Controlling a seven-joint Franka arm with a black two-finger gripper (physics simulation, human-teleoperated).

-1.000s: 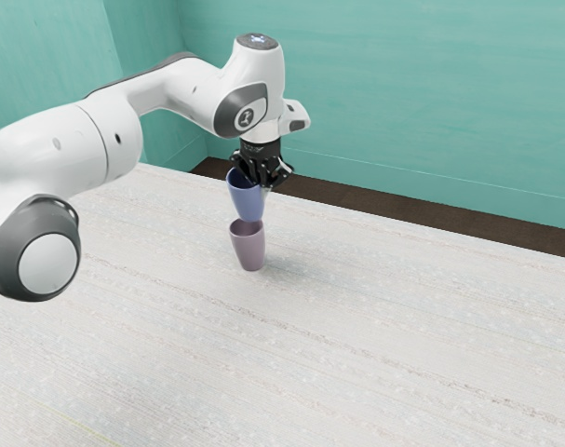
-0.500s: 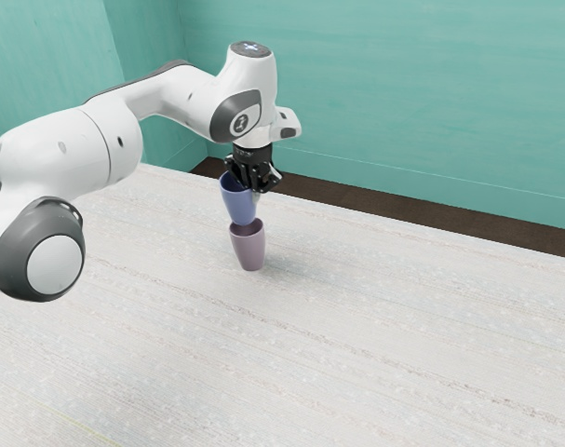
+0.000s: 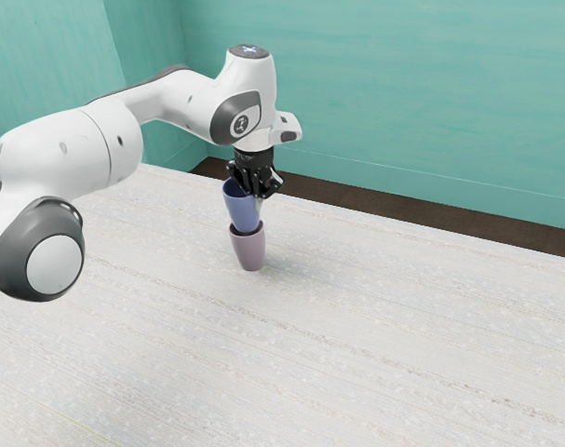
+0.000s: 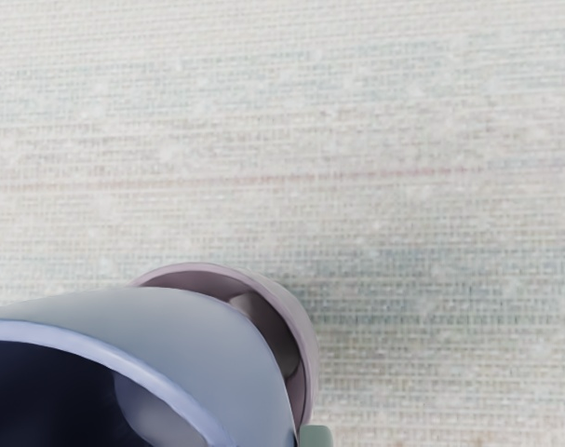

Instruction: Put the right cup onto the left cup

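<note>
In the exterior view my gripper (image 3: 257,193) is at the blue cup's rim, on the side toward the exterior view's right, shut on its wall. The blue cup (image 3: 242,209) is slightly tilted, its lower end at the mouth of the mauve cup (image 3: 249,251), which stands upright on the table. How deep the base sits inside is hidden. From the wrist view, the blue cup (image 4: 194,326) looms large over the mauve cup (image 4: 303,349), part of whose dark opening shows beside it. A grey-green fingertip (image 4: 316,436) touches the blue cup's outside.
The pale, streaked tabletop (image 3: 356,317) extends around the cups. Behind its far edge lies a dark brown strip (image 3: 403,218), with teal walls (image 3: 403,93) beyond. My arm reaches in from the exterior view's left, above the table.
The blue cup has moved with my hand toward the exterior view's left, then down, closing the gap above the mauve cup. The mauve cup has stayed put.
</note>
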